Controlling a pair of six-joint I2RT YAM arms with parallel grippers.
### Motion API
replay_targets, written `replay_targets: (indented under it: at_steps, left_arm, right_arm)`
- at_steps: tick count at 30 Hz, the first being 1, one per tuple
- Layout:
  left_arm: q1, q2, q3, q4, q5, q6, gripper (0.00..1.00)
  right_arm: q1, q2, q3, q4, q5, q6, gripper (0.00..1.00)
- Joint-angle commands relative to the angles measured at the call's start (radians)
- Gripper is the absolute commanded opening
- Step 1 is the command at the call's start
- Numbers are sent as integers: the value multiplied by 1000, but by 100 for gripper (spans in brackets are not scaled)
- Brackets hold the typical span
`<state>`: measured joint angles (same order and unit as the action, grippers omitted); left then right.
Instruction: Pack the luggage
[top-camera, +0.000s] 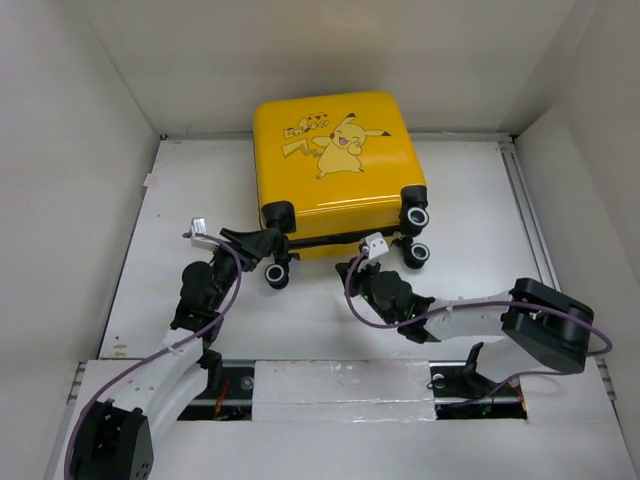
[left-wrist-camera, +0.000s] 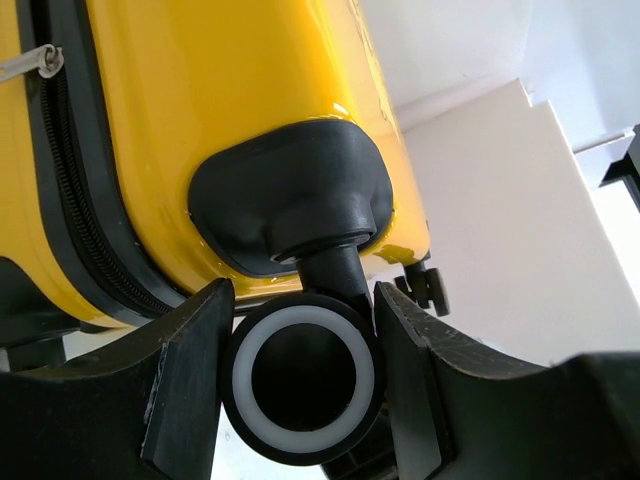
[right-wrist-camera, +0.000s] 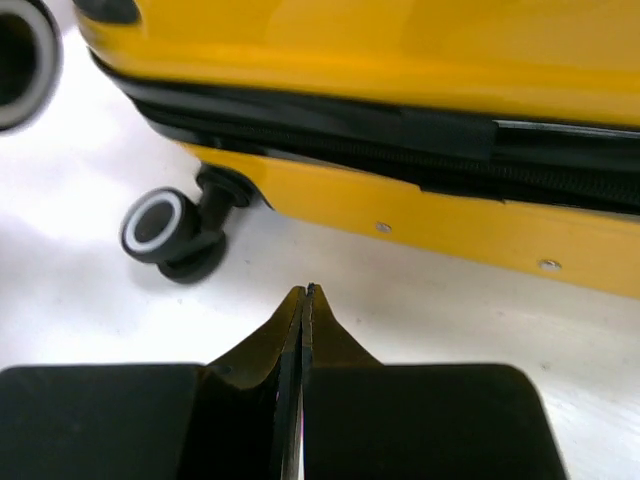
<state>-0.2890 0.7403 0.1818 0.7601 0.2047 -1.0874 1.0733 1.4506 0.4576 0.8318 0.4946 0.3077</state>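
Black left gripper (left-wrist-camera: 300, 320) pinches a white-ringed wheel (left-wrist-camera: 302, 378) at the near left corner of the luggage (top-camera: 335, 160), one finger against each side. Right gripper (right-wrist-camera: 303, 300) has its fingers pressed together, holding nothing, tips low over the white table (top-camera: 470, 230) just short of the luggage's near edge and to the right of a second wheel (right-wrist-camera: 165, 235). Yellow luggage lies flat at the table's far middle, cartoon lid up, wheels toward the arms, black zip seam along its side.
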Motion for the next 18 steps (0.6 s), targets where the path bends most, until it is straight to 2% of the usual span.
replay_targets:
  at_steps: [1,3,5,6,7,13,18]
  left_arm:
    - [-16,-99,108,154,19,-20,0]
    - [-16,-121,98,154,7,-20,0]
    - [-16,-121,97,154,7,-20,0]
    - [-16,-111,97,154,18,-20,0]
    - [-16,-111,97,166,18,-20,0]
    - [-16,-73,97,197,38,-32,0]
    - [-16,-62,93,212,38,-42,0]
  right_arm:
    - [-54,-96,1,-95,67,27,0]
    - [-155,-171,-60,-112,67,65,0]
    - [-234,-278,-137,-157,30,115,12]
    - [-322,-301,-154,-166,-34,116,19]
    - [-361,-320,-163,-184,-62,116,31]
    - [-501,-389,-163,-204,-180,84,51]
    - [-561,-340,-111,-195,-304,21,56]
